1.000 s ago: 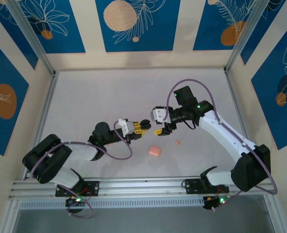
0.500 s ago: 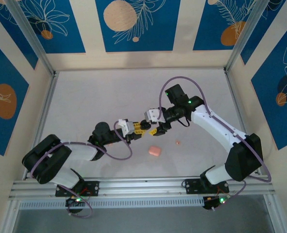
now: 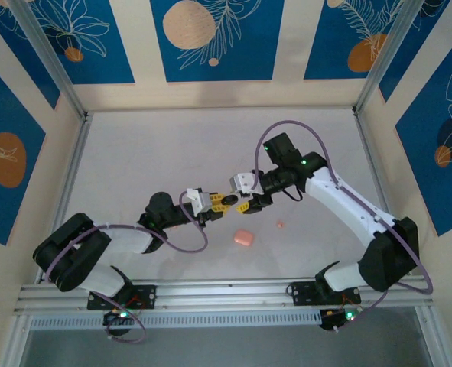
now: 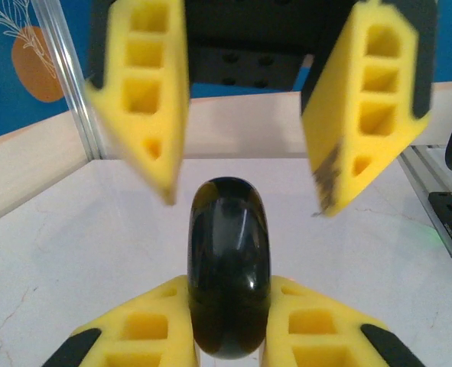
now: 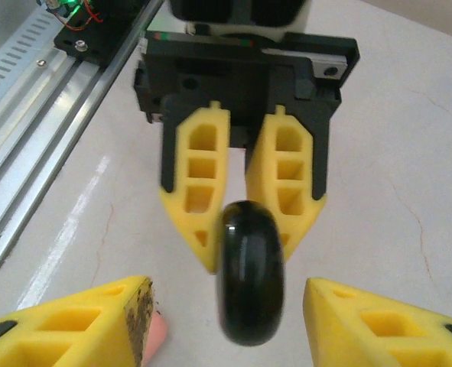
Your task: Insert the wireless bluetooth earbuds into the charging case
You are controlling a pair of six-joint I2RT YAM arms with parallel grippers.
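A glossy black oval charging case (image 4: 227, 267), closed, stands on edge between the yellow fingers of my left gripper (image 4: 227, 294), which is shut on it. In the top view the case (image 3: 226, 201) hangs above the table between the two arms. My right gripper (image 5: 227, 302) faces the left one head-on, open, with one finger (image 4: 145, 99) on each side of the case's free end and a gap showing on both sides. In the right wrist view the case (image 5: 250, 275) juts out of the left gripper's fingers (image 5: 199, 183). The earbuds are out of view.
A pink rounded piece (image 3: 243, 238) lies on the pale table just in front of the grippers, and also peeks out beside the left finger in the right wrist view. A small pink speck (image 3: 280, 224) lies to its right. An aluminium rail (image 5: 50, 145) runs along the near edge.
My right gripper has moved left to the left gripper, and its jaws have narrowed around the case's free end. The left arm and the case have stayed put.
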